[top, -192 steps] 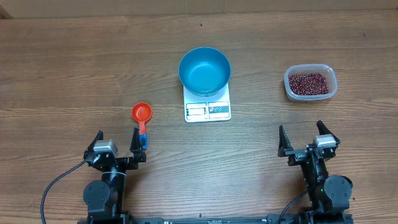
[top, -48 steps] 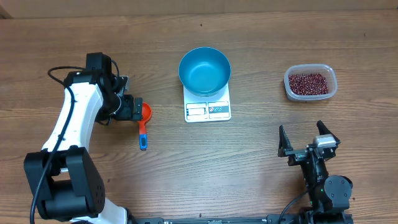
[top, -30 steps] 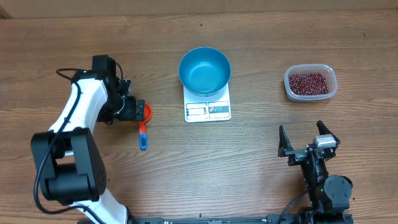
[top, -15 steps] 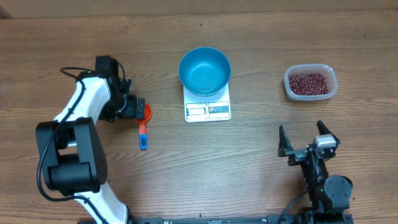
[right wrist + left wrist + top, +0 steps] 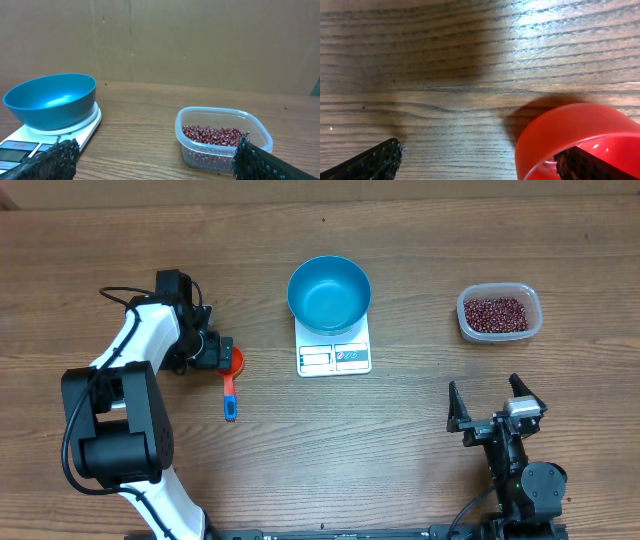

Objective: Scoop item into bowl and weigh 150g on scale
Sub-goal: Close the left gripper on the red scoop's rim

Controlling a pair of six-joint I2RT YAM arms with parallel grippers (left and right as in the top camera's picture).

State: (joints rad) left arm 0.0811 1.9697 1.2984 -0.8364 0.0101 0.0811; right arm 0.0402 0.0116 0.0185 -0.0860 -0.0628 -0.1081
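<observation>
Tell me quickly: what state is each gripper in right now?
Left gripper: open, jaws astride the rim of the red scoop, not clamped on it.
Right gripper: open, holding nothing.

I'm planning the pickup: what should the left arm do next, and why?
Probably close the left fingers on the scoop. They stand open, straddling the red cup's wall, one finger inside the cup and the other outside it, low by the table, so nothing is gripped yet.
</observation>
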